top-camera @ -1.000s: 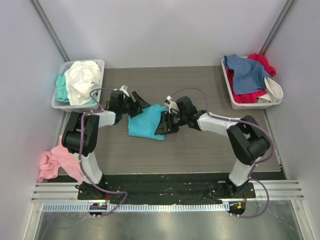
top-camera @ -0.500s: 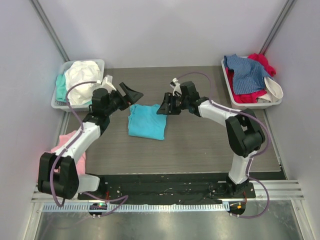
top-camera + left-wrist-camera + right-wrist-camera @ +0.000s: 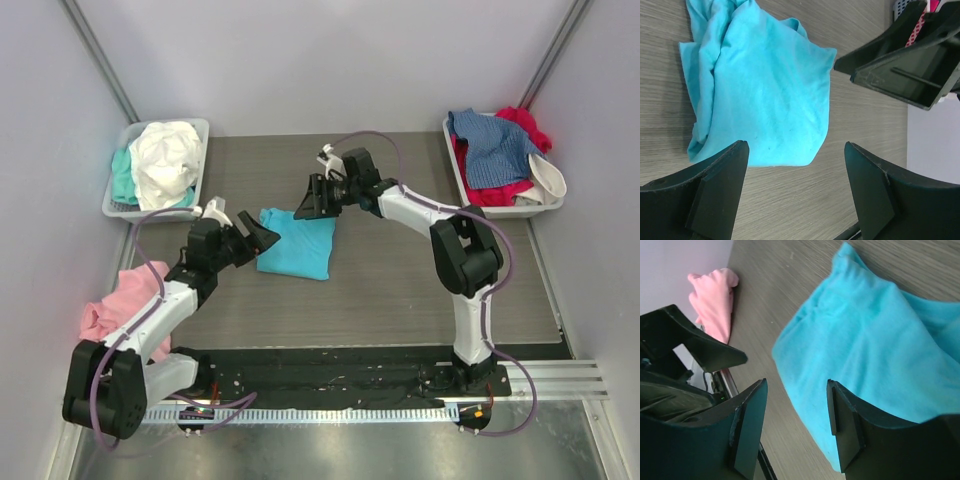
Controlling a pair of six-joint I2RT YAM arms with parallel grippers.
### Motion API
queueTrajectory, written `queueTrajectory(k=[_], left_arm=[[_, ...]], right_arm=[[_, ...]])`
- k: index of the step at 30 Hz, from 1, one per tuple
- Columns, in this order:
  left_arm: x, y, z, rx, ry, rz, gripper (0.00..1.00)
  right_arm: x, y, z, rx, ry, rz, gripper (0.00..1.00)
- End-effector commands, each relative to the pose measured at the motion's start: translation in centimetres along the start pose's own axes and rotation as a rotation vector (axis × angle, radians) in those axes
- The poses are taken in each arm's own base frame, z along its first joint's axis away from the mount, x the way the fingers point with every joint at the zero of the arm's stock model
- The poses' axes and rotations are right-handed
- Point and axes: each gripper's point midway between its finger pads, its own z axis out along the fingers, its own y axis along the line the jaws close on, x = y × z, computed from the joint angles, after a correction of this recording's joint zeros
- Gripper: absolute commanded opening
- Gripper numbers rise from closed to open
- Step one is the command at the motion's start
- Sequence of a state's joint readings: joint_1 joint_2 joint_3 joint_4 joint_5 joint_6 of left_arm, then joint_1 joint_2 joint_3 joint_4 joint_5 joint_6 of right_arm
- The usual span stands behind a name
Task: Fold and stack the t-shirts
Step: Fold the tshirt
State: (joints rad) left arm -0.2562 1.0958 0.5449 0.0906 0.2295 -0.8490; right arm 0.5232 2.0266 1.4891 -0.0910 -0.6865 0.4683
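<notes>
Starting well to the left of the turquoise t-shirt (image 3: 297, 245): a pink t-shirt (image 3: 112, 312), bunched in a heap. Farther back and left of the turquoise one, a pale grey tray (image 3: 135, 214) holding a white t-shirt (image 3: 165, 160) over a mint t-shirt (image 3: 122, 178). Next, the left gripper (image 3: 255, 238), right at the turquoise shirt's left edge, jaws spread wide, gripping nothing; through its wrist camera, bare fingers (image 3: 715, 190) flanking the cloth's edge. Then the turquoise t-shirt itself, roughly folded, lying flat on the wood-grain table (image 3: 400, 290). At its far edge, the right gripper (image 3: 312, 200), jaws parted, likewise empty, hanging over the cloth. Well to the right of the turquoise t-shirt and farther back, a second tray (image 3: 505, 211) heaped with a denim-blue t-shirt (image 3: 495, 145) and a red t-shirt (image 3: 495, 192).
</notes>
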Motion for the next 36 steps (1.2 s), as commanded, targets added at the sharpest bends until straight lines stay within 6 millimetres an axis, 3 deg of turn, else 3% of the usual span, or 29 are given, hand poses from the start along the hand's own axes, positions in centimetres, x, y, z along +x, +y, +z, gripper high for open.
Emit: queueTrajectory(k=[1, 5, 10, 17, 21, 25, 31, 36], left_arm=[[-0.2, -0.5, -0.1, 0.016, -0.027, 0.010, 0.82], [1.2, -0.9, 0.5, 0.031, 0.005, 0.001, 0.81], [3.7, -0.8, 1.7, 0.051, 0.052, -0.046, 0.80], [6.5, -0.4, 3.9, 0.063, 0.108, -0.085, 0.79], [6.8, -1.0, 4.6, 0.078, 0.123, -0.091, 0.78], [6.4, -1.5, 4.2, 0.084, 0.115, -0.082, 0.78], [6.1, -0.9, 2.5, 0.039, 0.096, -0.047, 0.78], [5.1, -0.9, 1.5, 0.023, 0.056, -0.022, 0.79]], right_arm=[[-0.6, 1.2, 1.6, -0.092, 0.032, -0.041, 0.59], [-0.1, -1.9, 3.3, -0.015, 0.058, -0.044, 0.59], [0.0, -4.9, 3.6, 0.043, 0.060, -0.029, 0.59], [1.7, -8.6, 3.5, 0.133, 0.078, 0.035, 0.59], [1.8, -11.1, 3.5, 0.250, 0.045, 0.091, 0.59], [0.6, -13.4, 3.6, 0.329, -0.025, 0.185, 0.59], [-1.3, -17.5, 2.9, 0.447, -0.146, 0.316, 0.59], [-1.7, -19.8, 1.5, 0.549, -0.230, 0.392, 0.59]])
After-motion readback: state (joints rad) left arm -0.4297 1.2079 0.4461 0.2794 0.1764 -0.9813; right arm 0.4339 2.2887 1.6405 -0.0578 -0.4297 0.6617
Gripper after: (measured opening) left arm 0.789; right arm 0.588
